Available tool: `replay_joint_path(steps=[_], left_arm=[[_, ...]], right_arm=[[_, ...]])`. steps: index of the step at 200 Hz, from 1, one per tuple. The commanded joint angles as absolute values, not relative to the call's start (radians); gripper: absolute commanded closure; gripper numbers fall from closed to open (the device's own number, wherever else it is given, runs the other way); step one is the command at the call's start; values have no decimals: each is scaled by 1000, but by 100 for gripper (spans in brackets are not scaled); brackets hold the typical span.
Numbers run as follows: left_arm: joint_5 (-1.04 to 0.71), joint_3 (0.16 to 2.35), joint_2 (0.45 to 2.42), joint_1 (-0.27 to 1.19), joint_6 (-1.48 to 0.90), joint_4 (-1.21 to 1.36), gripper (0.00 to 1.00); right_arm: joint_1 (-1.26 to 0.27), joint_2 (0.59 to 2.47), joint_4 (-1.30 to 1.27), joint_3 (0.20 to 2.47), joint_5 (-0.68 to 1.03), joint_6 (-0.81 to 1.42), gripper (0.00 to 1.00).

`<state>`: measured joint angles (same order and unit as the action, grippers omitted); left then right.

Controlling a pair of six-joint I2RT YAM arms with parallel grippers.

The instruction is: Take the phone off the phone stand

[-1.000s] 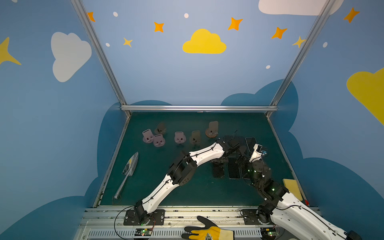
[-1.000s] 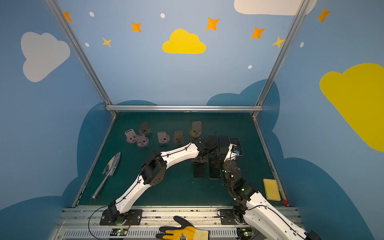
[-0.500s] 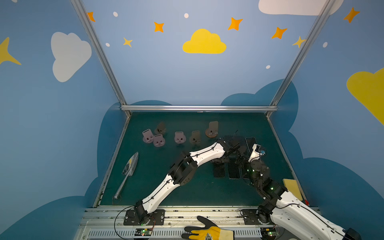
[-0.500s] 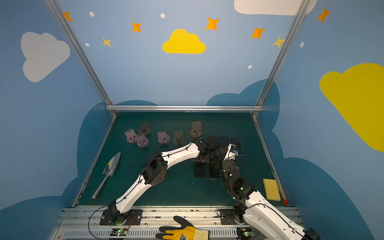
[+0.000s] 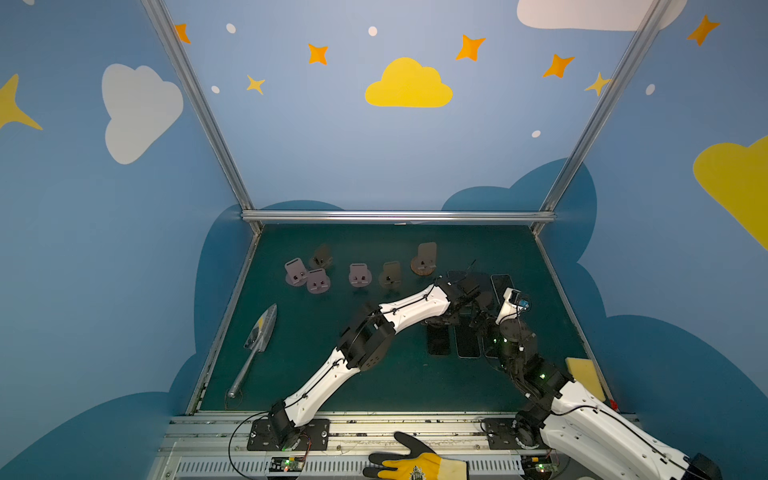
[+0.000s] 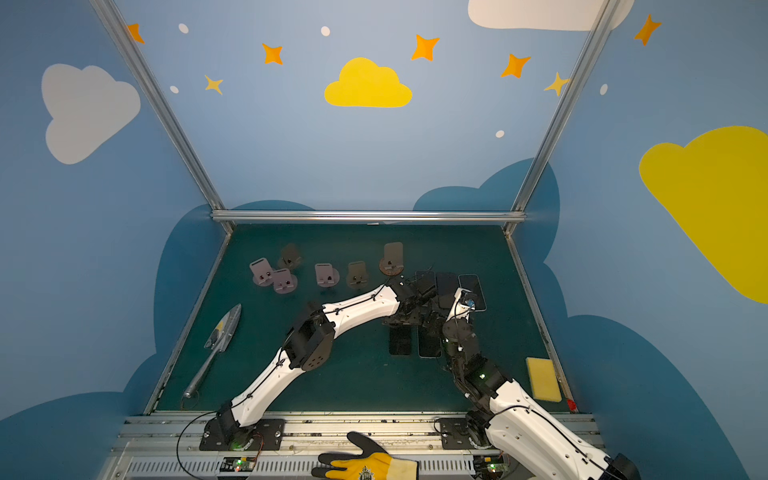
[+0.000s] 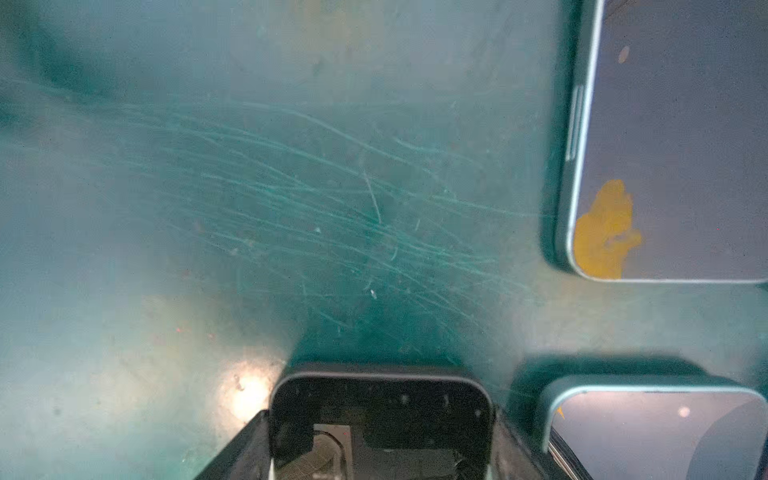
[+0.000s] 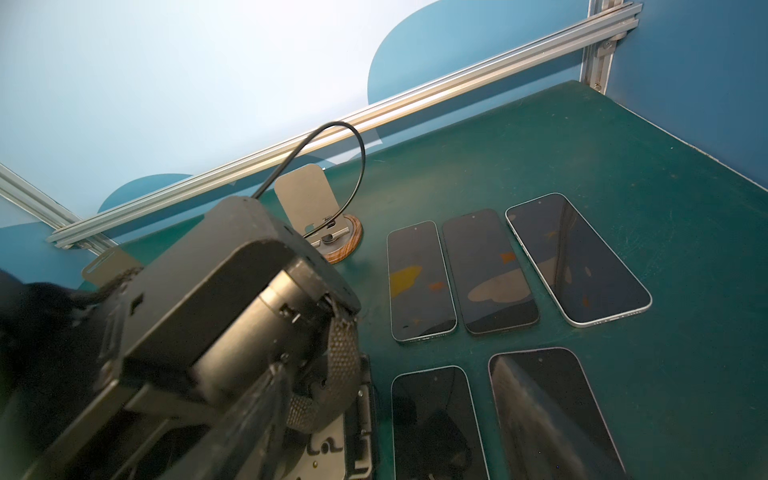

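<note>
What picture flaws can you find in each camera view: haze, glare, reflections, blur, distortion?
Left wrist view: a milky haze softens the green mat, and a bright glare spot sits on it. Right wrist view: the phone screens mirror wall clouds and stars. In both top views: even light, frame posts splaying outward.

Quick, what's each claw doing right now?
Left gripper: a dark phone sits between its jaws; whether it grips cannot be told.
Right gripper: jaws hidden in every view; cannot be told.
</note>
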<state>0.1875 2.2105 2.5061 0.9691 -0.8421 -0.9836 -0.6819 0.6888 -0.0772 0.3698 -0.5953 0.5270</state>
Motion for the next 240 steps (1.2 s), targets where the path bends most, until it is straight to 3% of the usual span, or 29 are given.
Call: replay_joint_path(steps=[1, 31, 101, 133, 199, 240], left_arm=[[128, 2209, 2543, 972, -845, -975, 22], [137, 2205, 2485, 966, -803, -967, 21], [147, 2140, 2247, 942, -569, -912, 0], [203, 2108, 2145, 942, -480, -920, 0], [467, 1733, 1748, 943, -337, -740, 0], [748, 1429, 1482, 951, -312, -630, 0]], right_arm=[[-678, 692, -75, 377, -615, 523, 23], [-678, 679, -62, 383, -613, 522, 22], [-680, 649, -59, 375, -630, 519, 23], [-680, 711, -57, 395, -633, 517, 23], [-679, 718, -78, 382, -637, 526, 23], [-678, 742, -88, 378, -662, 529, 23]])
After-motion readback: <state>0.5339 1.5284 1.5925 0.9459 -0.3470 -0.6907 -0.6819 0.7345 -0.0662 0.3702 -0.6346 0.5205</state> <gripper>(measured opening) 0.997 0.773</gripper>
